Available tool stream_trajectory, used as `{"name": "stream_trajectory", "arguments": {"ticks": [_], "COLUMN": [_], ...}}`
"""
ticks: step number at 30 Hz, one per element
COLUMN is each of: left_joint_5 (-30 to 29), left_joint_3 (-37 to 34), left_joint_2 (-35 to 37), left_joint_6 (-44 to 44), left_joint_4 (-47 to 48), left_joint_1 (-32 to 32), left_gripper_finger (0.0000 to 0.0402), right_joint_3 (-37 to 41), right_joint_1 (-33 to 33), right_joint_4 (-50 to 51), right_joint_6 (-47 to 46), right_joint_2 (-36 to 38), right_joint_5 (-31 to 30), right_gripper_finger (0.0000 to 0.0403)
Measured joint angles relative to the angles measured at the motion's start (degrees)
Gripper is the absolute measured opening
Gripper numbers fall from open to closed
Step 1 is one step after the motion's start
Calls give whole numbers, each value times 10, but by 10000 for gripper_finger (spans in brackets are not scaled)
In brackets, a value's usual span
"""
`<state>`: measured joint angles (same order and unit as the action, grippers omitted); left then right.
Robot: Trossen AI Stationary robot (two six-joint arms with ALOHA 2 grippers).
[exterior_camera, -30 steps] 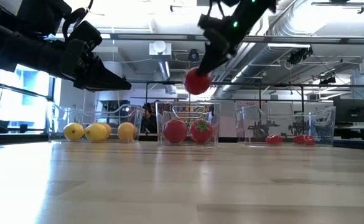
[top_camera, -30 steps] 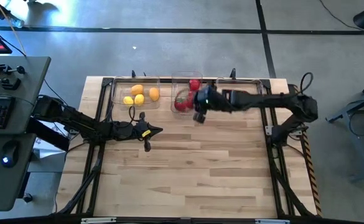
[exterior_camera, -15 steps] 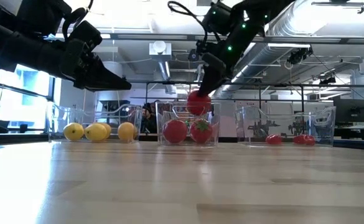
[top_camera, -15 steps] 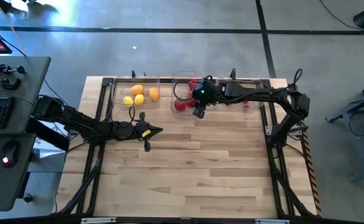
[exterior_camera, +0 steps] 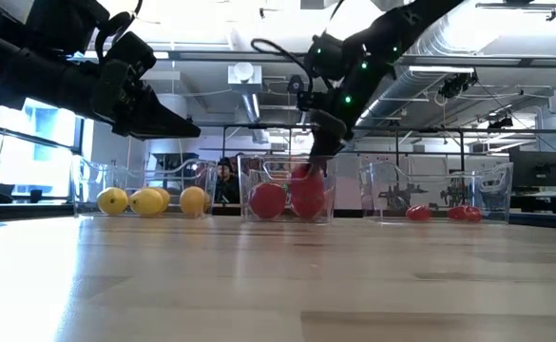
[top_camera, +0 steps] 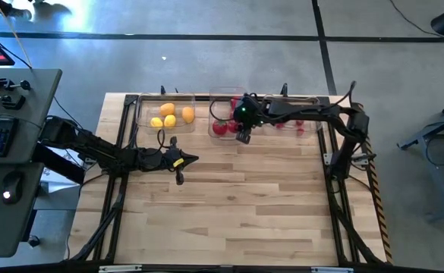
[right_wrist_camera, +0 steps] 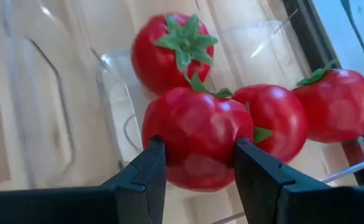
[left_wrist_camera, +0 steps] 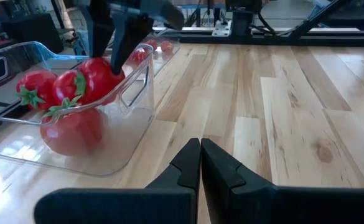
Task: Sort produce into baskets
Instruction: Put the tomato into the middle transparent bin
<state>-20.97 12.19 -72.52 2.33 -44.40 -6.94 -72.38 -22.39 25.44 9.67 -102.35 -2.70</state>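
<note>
From above, the wooden desk [top_camera: 229,197] carries three clear bins in a row along its far edge. The right arm reaches across, its right gripper [top_camera: 240,125] over the middle bin [top_camera: 225,95], where red round fruits [top_camera: 220,128] show just beside it; whether its fingers hold one cannot be told here. Past that gripper, the far bin [top_camera: 301,99] holds small red berries [top_camera: 298,124] under the arm. The left gripper [top_camera: 193,159] hangs well above bare wood, well apart from the fruit, with the yellow lemons [top_camera: 168,115] in the near bin [top_camera: 147,100] beyond it.
</note>
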Motion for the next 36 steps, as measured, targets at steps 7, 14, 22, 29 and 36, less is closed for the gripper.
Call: {"name": "stream_trajectory", "arguments": {"ticks": [7, 14, 22, 29, 36], "left_joint_5": [0, 0, 0, 0, 0], "left_joint_3": [0, 0, 0, 0, 0], "left_joint_2": [0, 0, 0, 0, 0], "left_joint_6": [0, 0, 0, 0, 0], "left_joint_4": [1, 1, 0, 0, 0], "left_joint_1": [0, 0, 0, 0, 0], "left_gripper_finger": [0, 0, 0, 0, 0], "right_joint_3": [0, 0, 0, 0, 0], "right_joint_1": [-13, -14, -15, -16, -16], "right_joint_4": [-1, -5, -6, -6, -6], "right_joint_6": [19, 24, 33, 33, 29], "right_joint_2": [-19, -20, -20, -20, -20], "right_joint_5": [24, 28, 28, 28, 16], "right_gripper_finger": [140, 143, 157, 159, 182]}}
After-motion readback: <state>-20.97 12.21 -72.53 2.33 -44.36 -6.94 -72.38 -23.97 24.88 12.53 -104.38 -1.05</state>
